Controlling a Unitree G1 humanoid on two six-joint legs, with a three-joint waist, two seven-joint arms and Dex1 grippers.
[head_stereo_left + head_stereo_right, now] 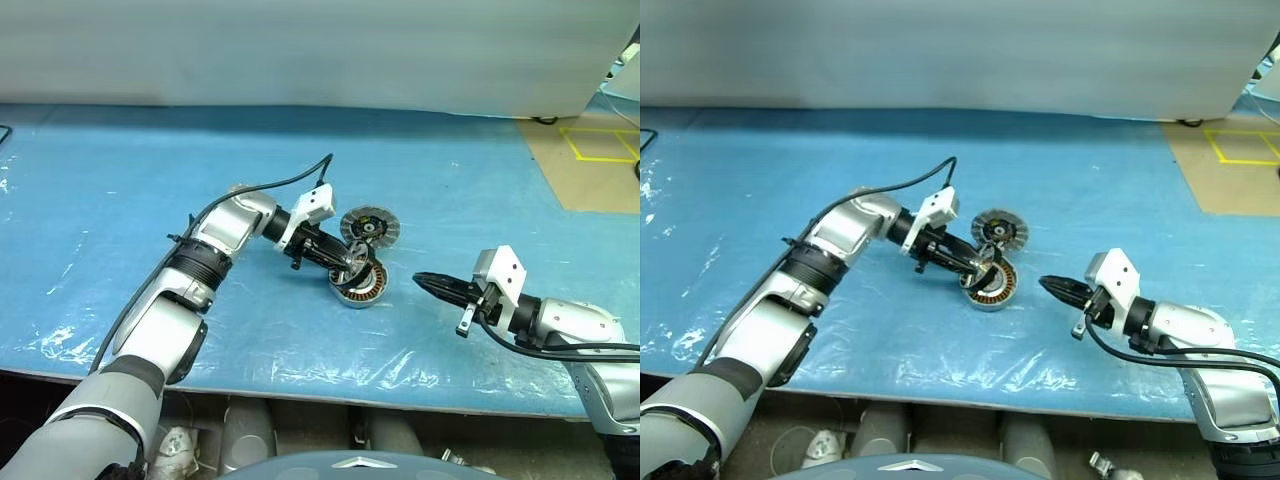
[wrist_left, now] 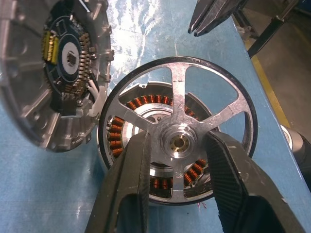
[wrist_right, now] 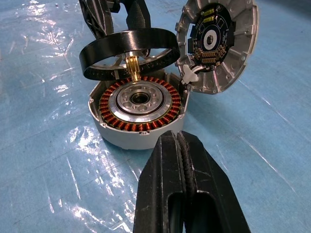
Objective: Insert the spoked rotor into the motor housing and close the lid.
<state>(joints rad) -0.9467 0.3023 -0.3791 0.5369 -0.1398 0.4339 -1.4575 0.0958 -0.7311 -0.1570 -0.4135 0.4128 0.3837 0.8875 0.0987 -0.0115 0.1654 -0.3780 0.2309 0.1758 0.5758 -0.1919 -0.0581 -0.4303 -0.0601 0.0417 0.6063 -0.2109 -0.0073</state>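
left claw [image 2: 177, 160] pinches the spoked rotor [image 3: 127, 52] by its hub, tilted just above the motor housing [image 3: 138, 109] on the table; rigid, probably light, thin-rimmed. right claw [image 3: 181, 145] closed, empty.

A blue plastic-sheeted table [image 1: 120, 180] carries the motor housing [image 3: 137, 127], the lid [image 3: 228, 53] leaning beside it.

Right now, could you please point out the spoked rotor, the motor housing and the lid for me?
spoked rotor [image 2: 178, 142]: left wrist view, on its silvery hub.
motor housing [image 3: 127, 137]: right wrist view, on its silver outer wall.
lid [image 3: 240, 57]: right wrist view, on its ribbed grey face.
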